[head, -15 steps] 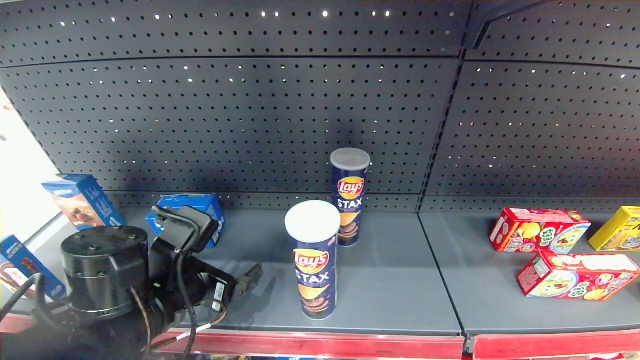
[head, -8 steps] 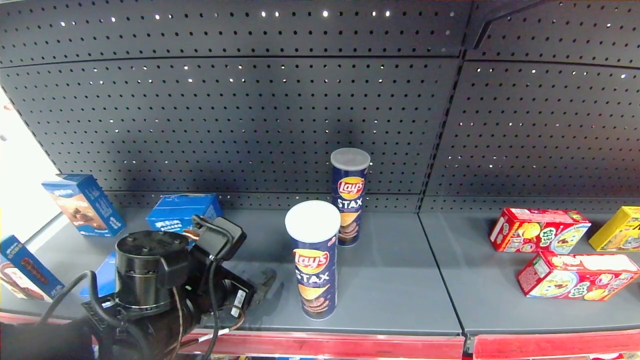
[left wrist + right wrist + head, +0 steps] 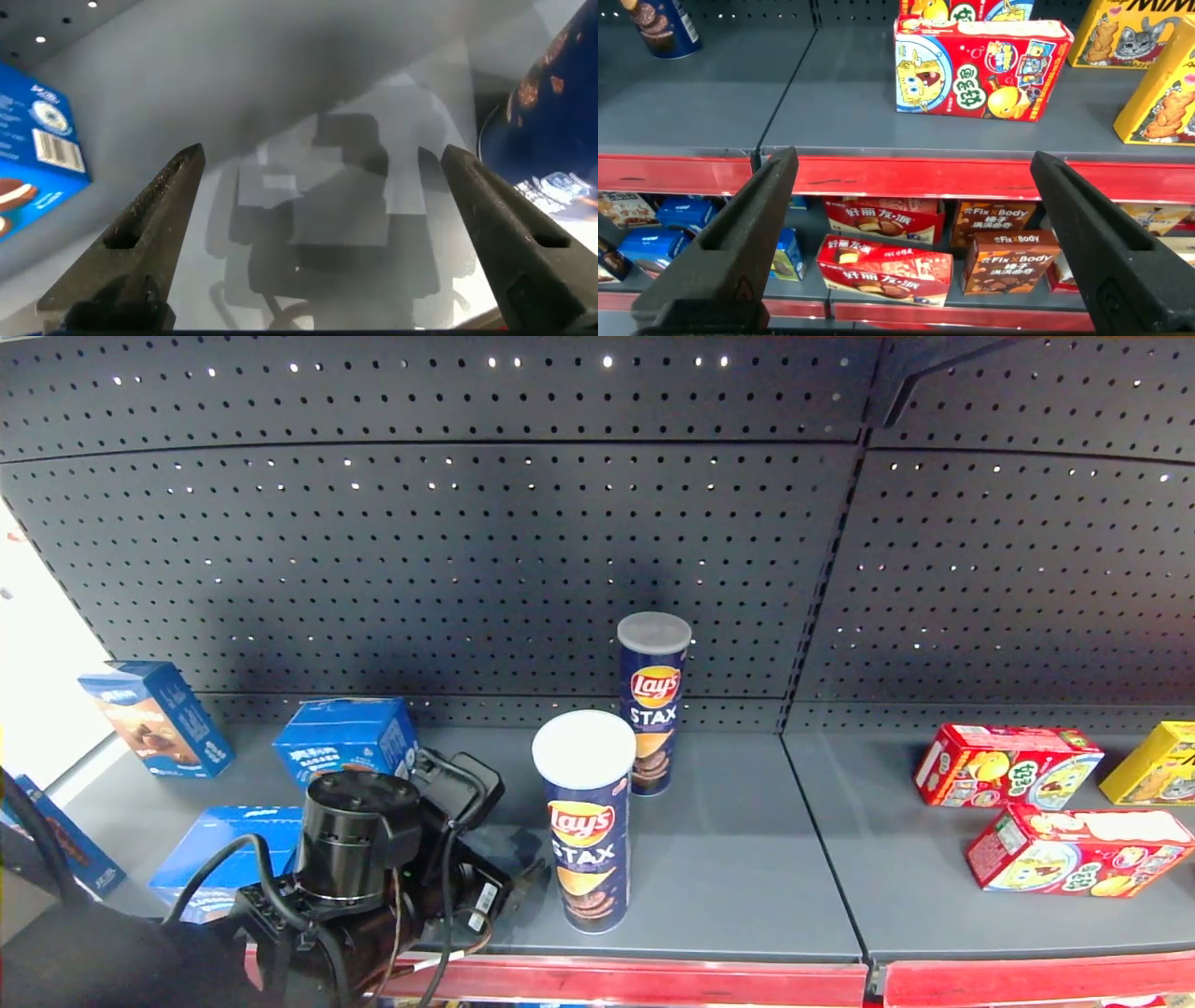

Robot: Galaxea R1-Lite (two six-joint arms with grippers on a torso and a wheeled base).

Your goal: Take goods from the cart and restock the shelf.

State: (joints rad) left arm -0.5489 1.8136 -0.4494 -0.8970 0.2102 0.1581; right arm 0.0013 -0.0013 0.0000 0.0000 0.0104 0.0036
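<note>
shift: left pincer (image 3: pixel 322 159) apart, moved right beside front can (image 3: pixel 586 821) | right pincer (image 3: pixel 913 163) apart

Front can (image 3: pixel 551 121) cut by picture edge, just outside one jaw of left gripper (image 3: pixel 322 159); lid unseen there. Blue box (image 3: pixel 33 159) cropped outside other jaw. Shelf floor (image 3: pixel 308 93) between jaws blurred. In head view, left gripper largely hidden behind own wrist; flat blue box (image 3: pixel 219 840) partly covered by arm. Beyond right gripper (image 3: pixel 913 159) jaws, red box (image 3: pixel 980 65), yellow boxes (image 3: pixel 1148 65) and can base (image 3: pixel 659 28) cropped by edge; which can, cannot be told.
</note>
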